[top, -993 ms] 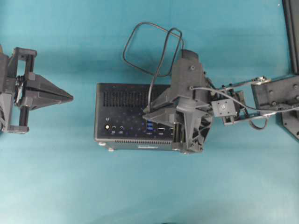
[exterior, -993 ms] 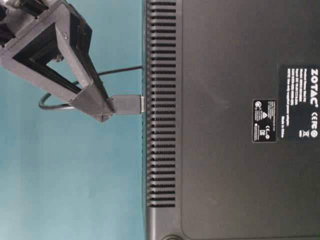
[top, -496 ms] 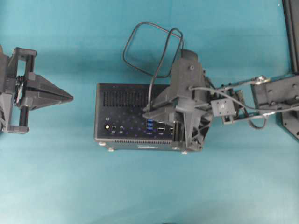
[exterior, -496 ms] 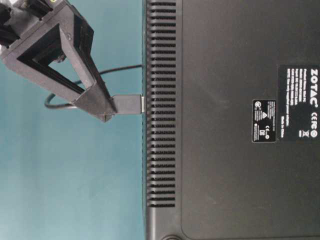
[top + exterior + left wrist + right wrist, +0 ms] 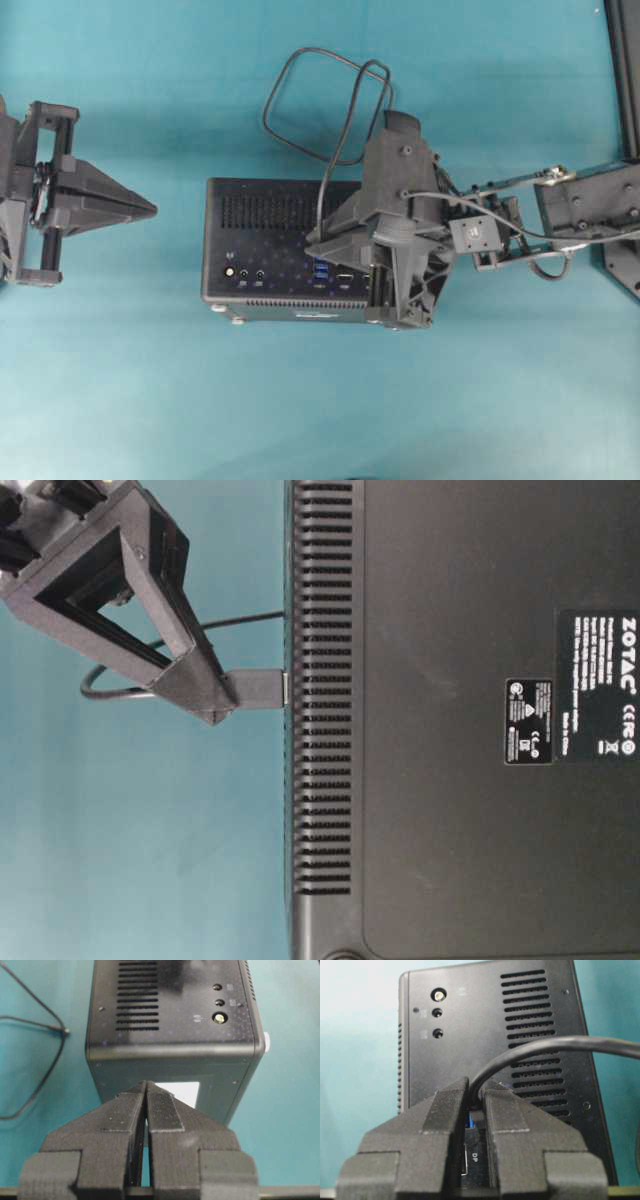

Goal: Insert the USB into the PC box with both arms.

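Note:
The black PC box (image 5: 262, 262) lies mid-table with its port face up. My right gripper (image 5: 312, 243) reaches over it from the right, shut on the USB plug (image 5: 255, 688). In the table-level view the plug's metal end meets the box's port face (image 5: 300, 688). The right wrist view shows the cable (image 5: 545, 1046) rising from between the fingers (image 5: 445, 1110), with a blue port (image 5: 469, 1120) below the plug. The cable's loop (image 5: 322, 195) trails behind the box. My left gripper (image 5: 150, 208) hovers at the far left, shut and empty, pointing at the box's end (image 5: 175, 1062).
The teal table (image 5: 150, 400) surrounds the box. The cable's free end with its small tip (image 5: 65, 1031) lies on the table beside the box's back. A black frame post (image 5: 625, 60) stands at the far right edge.
The right gripper has stayed in place over the box while holding the plug against the port face. The left arm has not moved.

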Available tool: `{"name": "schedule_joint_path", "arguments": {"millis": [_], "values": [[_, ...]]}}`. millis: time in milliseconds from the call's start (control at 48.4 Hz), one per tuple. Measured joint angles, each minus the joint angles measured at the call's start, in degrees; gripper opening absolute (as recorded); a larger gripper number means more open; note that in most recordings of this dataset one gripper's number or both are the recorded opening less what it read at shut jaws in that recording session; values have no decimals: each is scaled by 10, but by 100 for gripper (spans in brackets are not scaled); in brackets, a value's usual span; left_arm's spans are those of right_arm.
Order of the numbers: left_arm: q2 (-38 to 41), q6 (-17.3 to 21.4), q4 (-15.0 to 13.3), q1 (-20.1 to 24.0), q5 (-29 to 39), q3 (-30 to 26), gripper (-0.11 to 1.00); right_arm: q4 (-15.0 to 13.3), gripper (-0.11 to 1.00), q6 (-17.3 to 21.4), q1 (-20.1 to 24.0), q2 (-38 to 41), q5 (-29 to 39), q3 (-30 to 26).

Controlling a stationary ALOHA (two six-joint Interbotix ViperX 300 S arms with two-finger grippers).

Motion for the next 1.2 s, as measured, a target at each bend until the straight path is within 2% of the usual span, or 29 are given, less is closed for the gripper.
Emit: {"name": "schedule_joint_path", "arguments": {"millis": [269,703,910,1200], "values": [[0,1,0,0,0,-2,0,-3,11,-1,1,0,5,0],[0,1,0,0,0,-2,0,10,11,0,9,12,22,-20],[1,3,0,0,0,-2,0,-7,11,0,7,11,39,-23],[1,1,0,0,0,-4,1,-8,11,0,11,11,41,-22]]}}
